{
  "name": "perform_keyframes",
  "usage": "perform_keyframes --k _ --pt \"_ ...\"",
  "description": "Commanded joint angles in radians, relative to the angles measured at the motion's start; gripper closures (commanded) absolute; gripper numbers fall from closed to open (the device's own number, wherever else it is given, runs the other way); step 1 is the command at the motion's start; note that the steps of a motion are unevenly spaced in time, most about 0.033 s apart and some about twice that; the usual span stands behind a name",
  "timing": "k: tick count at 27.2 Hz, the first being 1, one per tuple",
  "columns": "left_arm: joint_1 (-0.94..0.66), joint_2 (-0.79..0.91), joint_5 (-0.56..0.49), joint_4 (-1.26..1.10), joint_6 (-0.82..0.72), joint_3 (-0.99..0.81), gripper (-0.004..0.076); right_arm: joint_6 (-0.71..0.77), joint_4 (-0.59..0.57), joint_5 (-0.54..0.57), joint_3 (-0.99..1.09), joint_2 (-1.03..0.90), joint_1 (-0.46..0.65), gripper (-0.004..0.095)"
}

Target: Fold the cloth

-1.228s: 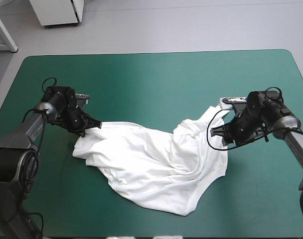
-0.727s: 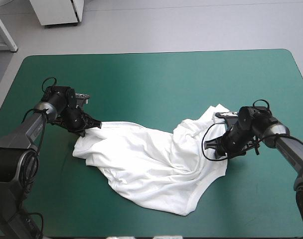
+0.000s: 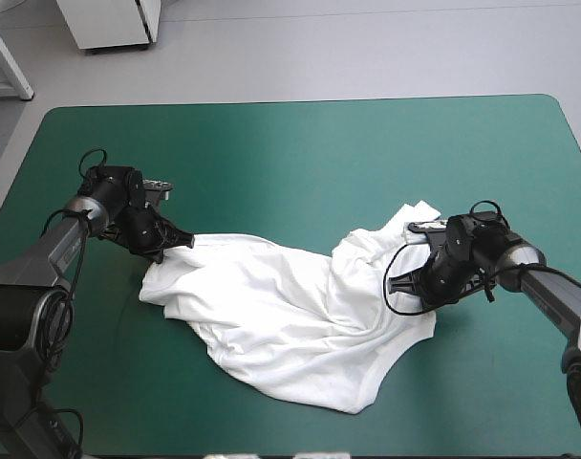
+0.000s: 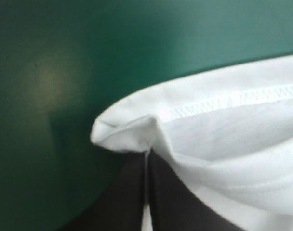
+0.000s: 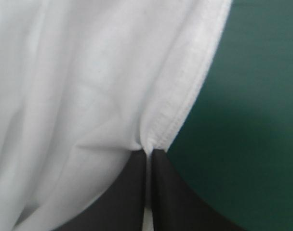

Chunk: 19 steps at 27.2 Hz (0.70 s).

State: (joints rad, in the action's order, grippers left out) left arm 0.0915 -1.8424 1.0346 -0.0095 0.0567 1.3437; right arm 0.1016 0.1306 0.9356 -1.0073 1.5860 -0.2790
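From above, the tips of my left gripper (image 3: 182,239) are lost at the hem of the T-shirt (image 3: 281,316). Those of my right gripper (image 3: 398,283) are too small and dark to tell apart. In both wrist views the T-shirt runs off the edge, but the left one shows that I pinch a stitched hem. My arms cover the table's (image 3: 300,153) near corners. The heap's lower folds are hidden.
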Motion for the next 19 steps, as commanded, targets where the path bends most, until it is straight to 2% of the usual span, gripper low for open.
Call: perform_keyframes --k 1,7,10,19 --pt "-0.002 0.090 0.059 0.000 0.019 0.036 0.0733 0.001 0.036 0.100 -0.115 -0.072 -0.011 0.0925" --pt "-0.002 0.251 0.216 0.019 0.017 0.249 0.0733 0.003 -0.077 0.307 -0.487 -0.191 -0.011 0.0925" --pt "-0.002 0.294 0.253 0.010 0.010 0.376 0.0733 0.003 -0.099 0.314 -0.605 -0.222 -0.011 0.0925" --pt "-0.002 0.345 0.253 -0.108 0.008 0.796 0.0733 -0.052 -0.107 0.314 -0.992 -0.245 -0.011 0.0925"
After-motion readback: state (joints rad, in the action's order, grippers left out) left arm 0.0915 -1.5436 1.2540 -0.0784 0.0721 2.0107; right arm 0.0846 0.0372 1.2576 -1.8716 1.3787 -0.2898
